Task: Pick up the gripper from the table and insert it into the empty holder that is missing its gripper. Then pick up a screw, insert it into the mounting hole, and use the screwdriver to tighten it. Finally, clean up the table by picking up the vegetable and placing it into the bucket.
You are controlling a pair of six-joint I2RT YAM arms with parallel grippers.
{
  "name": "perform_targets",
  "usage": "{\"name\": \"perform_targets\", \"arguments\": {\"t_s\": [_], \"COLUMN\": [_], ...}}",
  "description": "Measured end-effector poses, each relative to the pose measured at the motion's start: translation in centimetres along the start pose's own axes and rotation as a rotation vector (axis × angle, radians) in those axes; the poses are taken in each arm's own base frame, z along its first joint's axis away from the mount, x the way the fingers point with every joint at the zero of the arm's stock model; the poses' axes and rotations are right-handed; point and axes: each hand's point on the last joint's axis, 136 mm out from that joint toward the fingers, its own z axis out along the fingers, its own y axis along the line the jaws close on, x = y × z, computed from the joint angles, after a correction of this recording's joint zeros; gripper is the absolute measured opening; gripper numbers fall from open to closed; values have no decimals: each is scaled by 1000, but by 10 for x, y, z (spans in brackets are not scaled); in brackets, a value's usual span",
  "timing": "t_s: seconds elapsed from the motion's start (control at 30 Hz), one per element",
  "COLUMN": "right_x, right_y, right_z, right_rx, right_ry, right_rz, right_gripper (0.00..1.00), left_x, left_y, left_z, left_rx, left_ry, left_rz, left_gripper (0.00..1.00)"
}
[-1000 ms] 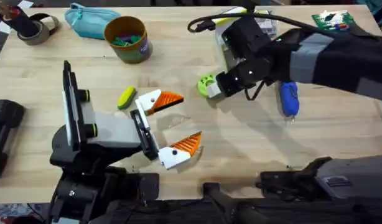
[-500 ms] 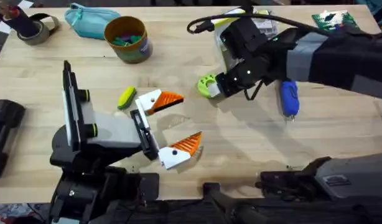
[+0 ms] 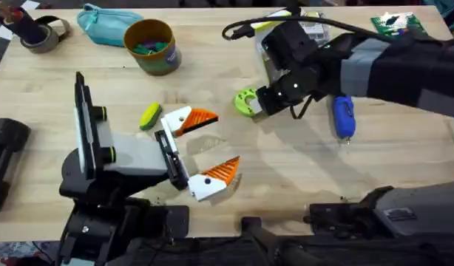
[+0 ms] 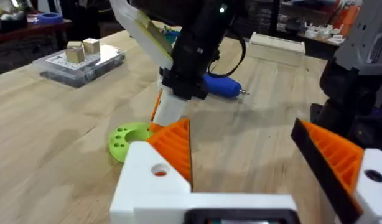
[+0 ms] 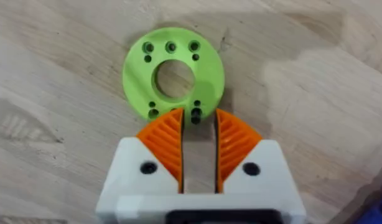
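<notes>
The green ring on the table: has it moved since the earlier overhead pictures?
No. The green ring stays equally far from the blue screwdriver, with the right pincer at its edge.

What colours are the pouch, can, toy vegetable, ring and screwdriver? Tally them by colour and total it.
Teal: 1, the pouch
Ochre yellow: 1, the bucket
Yellow with green: 1, the vegetable
Lime green: 1, the ring
Blue: 1, the screwdriver
Total: 5

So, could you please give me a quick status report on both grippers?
Left gripper open, empty, beside the vegetable. Right gripper nearly shut at the green ring's edge. Screwdriver lies on the table. Nothing blocking.
</notes>
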Motion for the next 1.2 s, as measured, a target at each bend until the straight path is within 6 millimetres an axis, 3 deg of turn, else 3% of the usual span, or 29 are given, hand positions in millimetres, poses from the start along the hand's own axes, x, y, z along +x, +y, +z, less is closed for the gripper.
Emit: {"name": "perform_targets", "arguments": {"t_s": [0.07, 0.63, 0.77, 0.83, 1.2], "right_x": [-1, 1, 1, 1, 1], "right_y": [0, 4, 4, 3, 4], "right_z": [0, 4, 4, 4, 4], "right_rx": [0, -21, -20, -20, -20], "right_ry": [-5, 14, 14, 13, 14], "right_rz": [0, 0, 0, 4, 4], "right_gripper": [215, 215, 120, 20, 7], "left_x": [0, 0, 0, 0, 0], "left_y": [0, 0, 0, 0, 0], "left_z": [0, 0, 0, 0, 0], "left_rx": [0, 0, 0, 0, 0], "left_ry": [0, 0, 0, 0, 0], "left_rz": [0, 0, 0, 0, 0], "left_gripper": [986, 987, 986, 986, 986]}}
